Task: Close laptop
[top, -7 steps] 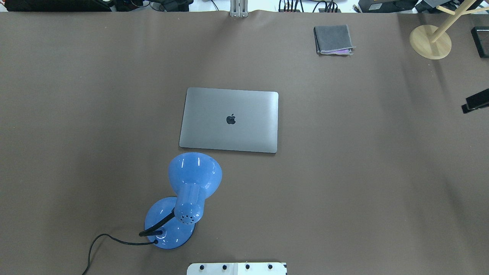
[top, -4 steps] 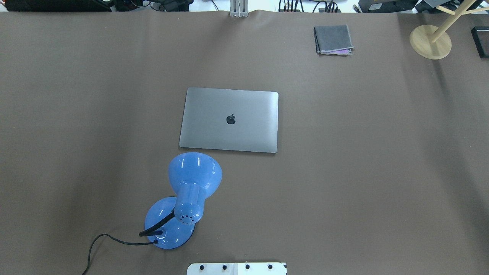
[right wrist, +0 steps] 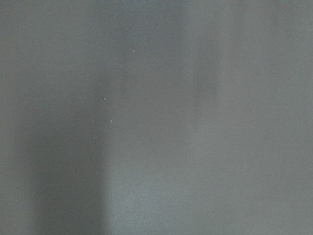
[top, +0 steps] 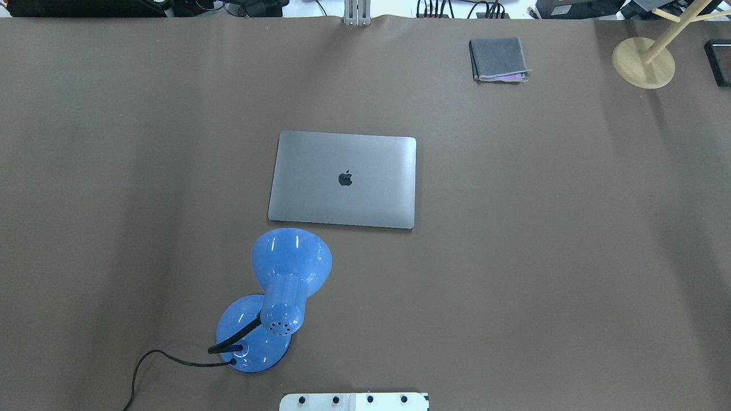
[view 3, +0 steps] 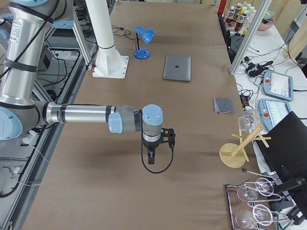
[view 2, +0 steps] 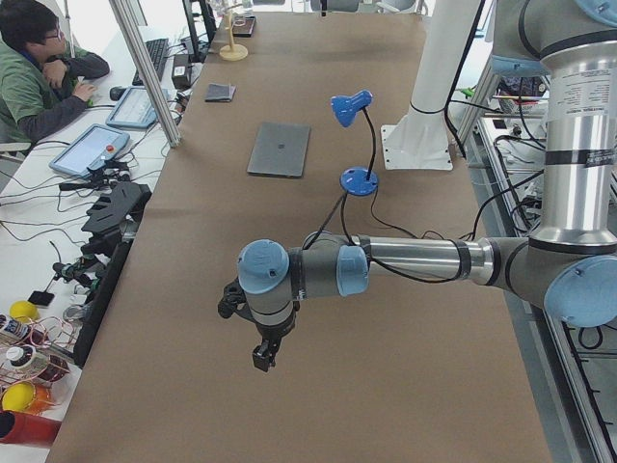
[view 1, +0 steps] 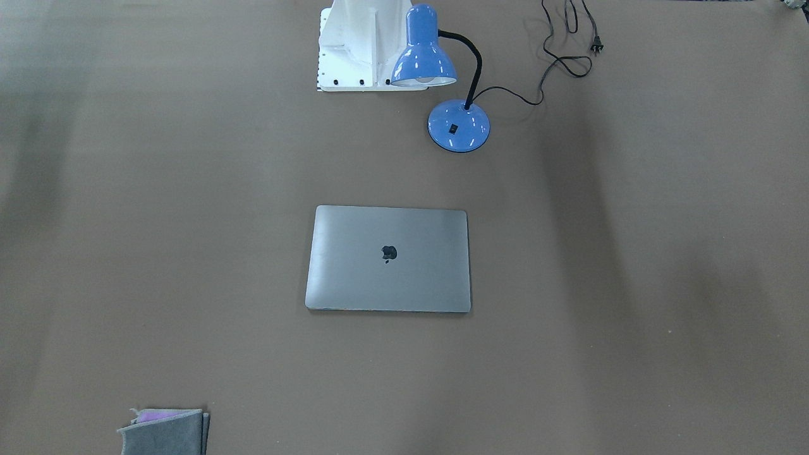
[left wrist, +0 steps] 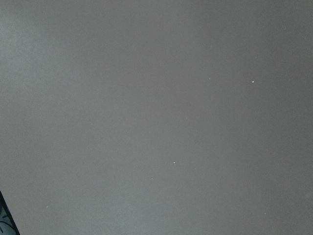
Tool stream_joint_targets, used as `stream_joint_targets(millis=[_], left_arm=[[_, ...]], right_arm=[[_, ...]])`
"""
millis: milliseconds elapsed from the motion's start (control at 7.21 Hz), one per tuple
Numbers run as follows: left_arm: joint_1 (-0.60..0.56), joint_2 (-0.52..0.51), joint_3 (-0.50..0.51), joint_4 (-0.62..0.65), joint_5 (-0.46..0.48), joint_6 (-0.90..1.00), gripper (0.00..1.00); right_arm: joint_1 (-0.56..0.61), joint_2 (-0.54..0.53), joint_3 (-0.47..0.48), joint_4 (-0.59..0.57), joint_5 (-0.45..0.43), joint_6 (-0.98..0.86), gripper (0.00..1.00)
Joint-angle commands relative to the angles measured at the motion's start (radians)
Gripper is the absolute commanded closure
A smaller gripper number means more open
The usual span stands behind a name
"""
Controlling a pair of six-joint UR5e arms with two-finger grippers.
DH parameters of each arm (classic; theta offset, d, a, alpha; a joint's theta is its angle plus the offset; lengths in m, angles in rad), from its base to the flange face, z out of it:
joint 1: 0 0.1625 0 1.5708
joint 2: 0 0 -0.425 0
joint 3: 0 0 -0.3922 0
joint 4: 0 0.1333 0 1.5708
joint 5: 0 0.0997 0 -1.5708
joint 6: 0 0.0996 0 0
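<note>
Laptop (top: 342, 180) is shut, lid flat, apple logo up, about mid-table and square to the edges. Blue desk lamp (top: 291, 268) stands near its robot-side edge, not touching; its black cord (view 1: 556, 60) runs off to the side, away from the white robot pedestal (view 1: 354, 50), with the plug loose on the surface. Table is covered by a plain brown sheet (top: 542, 257), lightly creased. Folded grey cloth (top: 498, 59) with a purple layer lies at the far edge, right of centre, and a wooden stand (top: 643, 61) sits in the far right corner. Left gripper (view 2: 262, 357) hangs fingers-down over bare sheet at the left end, well apart from the laptop. Right gripper (view 3: 151, 159) does the same at the right end. Only the side cams show them, so I can't tell the jaw width. Both wrist cams show nothing but sheet. An operator (view 2: 39, 68) sits at the far-side bench among cables and a pendant (view 2: 96, 147).
</note>
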Motion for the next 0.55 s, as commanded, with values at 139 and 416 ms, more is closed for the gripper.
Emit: stream_joint_targets(millis=[139,416], left_arm=[[0.000,0.039,-0.023,-0.001,-0.003,0.007,0.01],[0.000,0.044,-0.021,-0.004,-0.005,0.007,0.01]], right_arm=[[0.000,-0.005,-0.002,-0.002,0.027,0.000,0.00],[0.000,-0.014,0.001,0.000,0.050,-0.002,0.00]])
